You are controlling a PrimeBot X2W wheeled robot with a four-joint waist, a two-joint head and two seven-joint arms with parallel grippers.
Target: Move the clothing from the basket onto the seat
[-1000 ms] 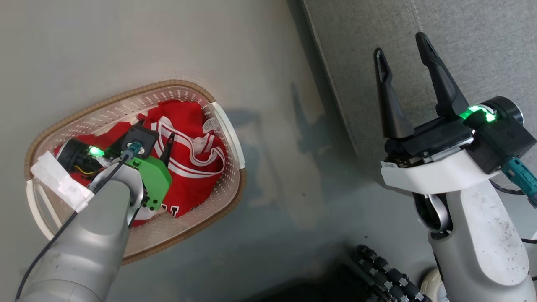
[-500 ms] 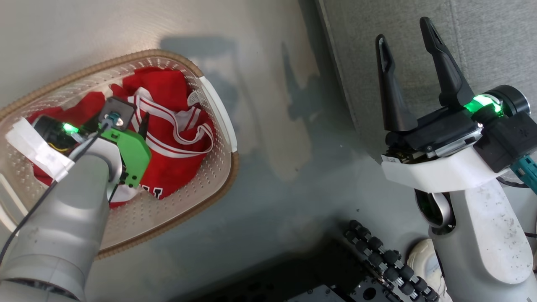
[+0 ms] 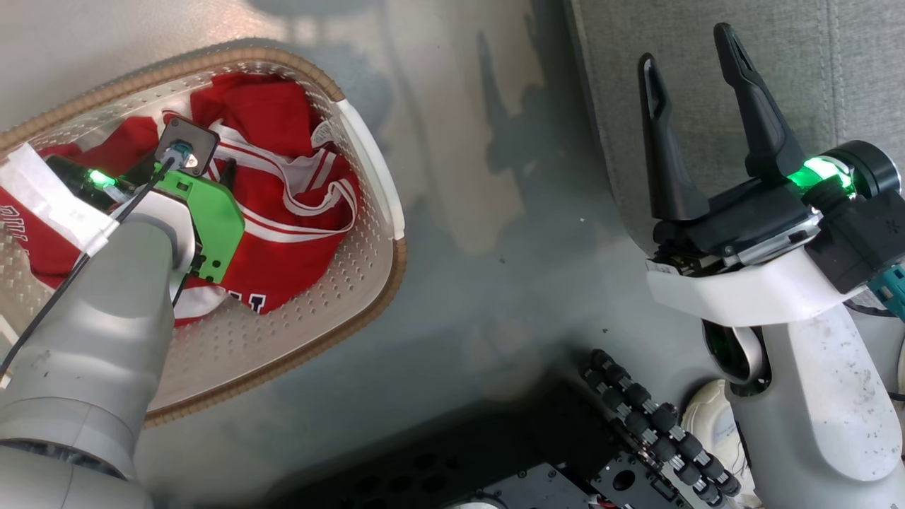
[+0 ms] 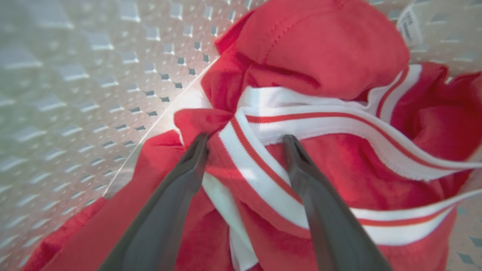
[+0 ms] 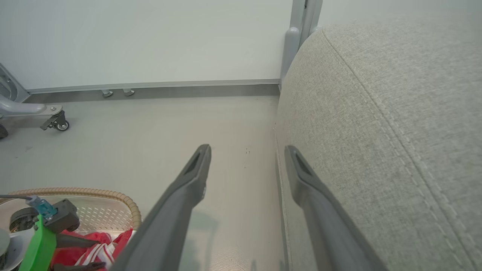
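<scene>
Both left fingers (image 4: 188, 169) apart astride clothing (image 4: 331, 56) trim, right fingers (image 3: 661, 155) apart, basket (image 3: 332, 290) lengthwise left-right.

Head cam: high, aimed steeply down at floor (image 3: 495, 297); basket (image 3: 332, 297) left, seat (image 3: 615, 71) right. Left wrist cam: inside basket, very close on clothing (image 4: 339, 169). Right wrist cam: low, facing wall (image 5: 150, 37); shares basket and seat.

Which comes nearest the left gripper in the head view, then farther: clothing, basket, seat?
1. Clothing: directly at the left gripper, upper left.
2. Basket: its wall rings the clothing, left side.
3. Seat: far right, across the floor.
</scene>
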